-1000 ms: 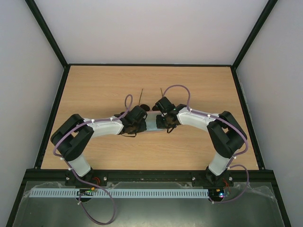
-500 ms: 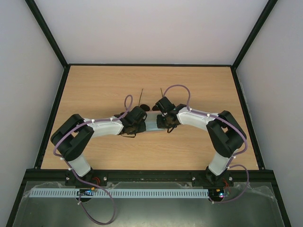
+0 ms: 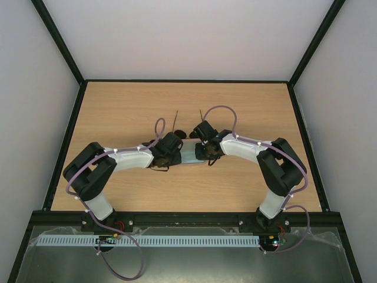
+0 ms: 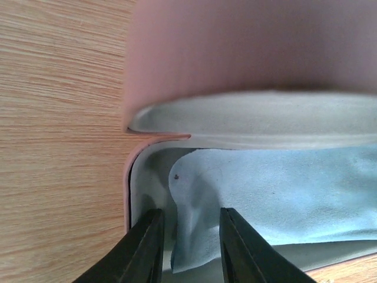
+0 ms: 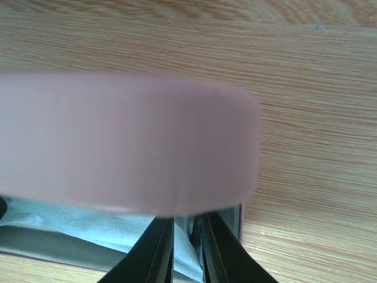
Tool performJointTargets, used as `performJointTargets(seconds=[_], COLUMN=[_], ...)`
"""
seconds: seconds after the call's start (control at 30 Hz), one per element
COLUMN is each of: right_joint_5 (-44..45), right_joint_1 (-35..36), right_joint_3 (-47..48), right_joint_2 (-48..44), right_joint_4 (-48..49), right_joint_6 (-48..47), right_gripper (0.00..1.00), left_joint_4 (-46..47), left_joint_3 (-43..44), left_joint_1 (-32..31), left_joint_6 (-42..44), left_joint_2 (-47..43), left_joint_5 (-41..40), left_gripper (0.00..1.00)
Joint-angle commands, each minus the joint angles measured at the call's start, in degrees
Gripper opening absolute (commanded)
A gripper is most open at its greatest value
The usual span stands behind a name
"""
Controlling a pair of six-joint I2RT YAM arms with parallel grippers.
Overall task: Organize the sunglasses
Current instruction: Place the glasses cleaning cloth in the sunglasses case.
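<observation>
The pink case [image 3: 189, 155] lies open at the table's middle, between my two grippers. Its lid [image 4: 247, 47] stands up, and the light blue cloth [image 4: 283, 194] lies inside. My left gripper [image 4: 191, 247] is at the case's left end; its fingers stand apart around a raised corner of the cloth. My right gripper [image 5: 187, 250] is at the right end, its fingers close together with a fold of the cloth [image 5: 106, 224] between them, under the lid [image 5: 118, 135]. The sunglasses [image 3: 193, 134] lie just behind the case, temple arms pointing away. They do not show in the wrist views.
The wooden table [image 3: 118, 106] is framed by black rails and white walls. Both arms [image 3: 129, 158] [image 3: 247, 147] reach in from the near edge and meet at the middle. Purple cables loop above the wrists.
</observation>
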Motion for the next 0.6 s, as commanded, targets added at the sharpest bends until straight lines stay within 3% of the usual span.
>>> performJointTargets(seconds=[0.0, 0.37, 0.57], right_joint_5=[0.97, 1.96, 1.8], right_joint_1=[-0.23, -0.22, -0.23], right_joint_3=[0.83, 1.27, 0.93], right_joint_2=[-0.72, -3.77, -9.18], right_joint_4=[-3.51, -5.37, -7.01], right_joint_6=[-0.38, -0.58, -0.15], right_gripper=[0.15, 0.16, 0.18], left_joint_4=[-3.05, -4.98, -5.96], left_joint_3=[1.64, 2.8, 2.75], left_joint_1=[0.36, 0.37, 0.35], left_joint_6=[0.46, 0.46, 0.17], left_joint_2=[-1.14, -3.78, -6.85], left_joint_5=[-1.06, -1.34, -0.87], left_gripper=[0.31, 0.44, 0.57])
